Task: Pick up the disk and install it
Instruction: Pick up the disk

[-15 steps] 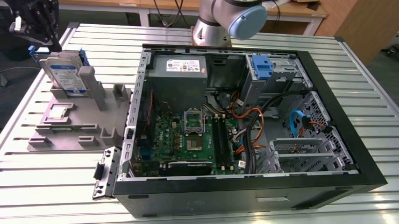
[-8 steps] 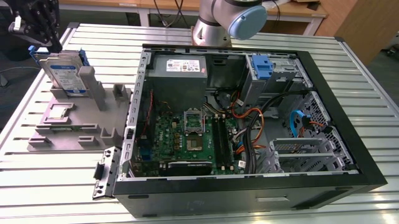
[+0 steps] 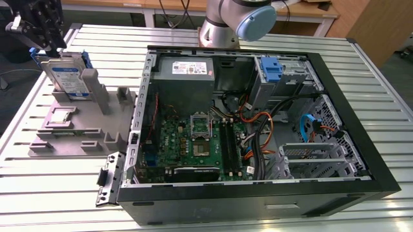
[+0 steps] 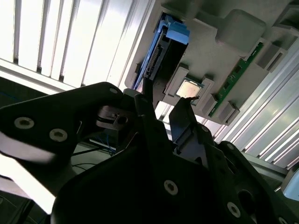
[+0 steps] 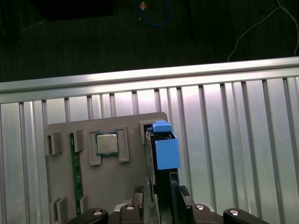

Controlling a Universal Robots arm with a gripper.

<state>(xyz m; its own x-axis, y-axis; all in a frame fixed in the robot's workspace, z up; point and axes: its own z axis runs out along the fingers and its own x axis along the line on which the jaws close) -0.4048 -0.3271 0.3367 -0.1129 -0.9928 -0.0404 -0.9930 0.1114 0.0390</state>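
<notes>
You see the disk (image 3: 66, 77) upright in the grey holder (image 3: 71, 133): silver, blue-and-white label, blue frame. The gripper (image 3: 47, 52) straddles its top edge; whether it clamps, you cannot tell.

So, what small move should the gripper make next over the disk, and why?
Probably close on the disk's top edge. The gripper is part open, astride the top edge of the disk, which stands upright in the grey holder.
</notes>
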